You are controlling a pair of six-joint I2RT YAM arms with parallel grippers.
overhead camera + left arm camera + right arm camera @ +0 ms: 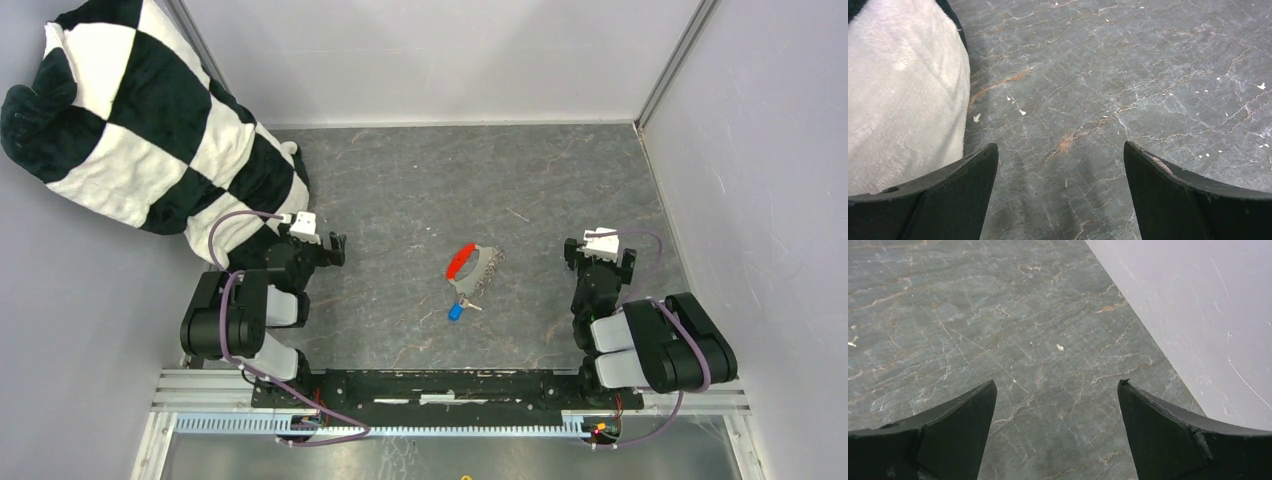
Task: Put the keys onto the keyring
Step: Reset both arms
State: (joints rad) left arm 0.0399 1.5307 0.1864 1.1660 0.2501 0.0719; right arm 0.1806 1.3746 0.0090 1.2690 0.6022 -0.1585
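The keyring, with its red oblong tag and a grey chain clump, lies on the grey marbled table midway between the arms. Just in front of it lies a key with a blue head; small silver metal shows between the two, too small to make out. My left gripper is open, left of the keyring and well apart from it, with only bare table between its fingers. My right gripper is open on the keyring's right, also over bare table. Neither wrist view shows the keys or keyring.
A black-and-white checkered plush blanket is piled at the back left, and its white pile reaches close beside my left gripper's left finger. Grey walls enclose the table at the back and right.
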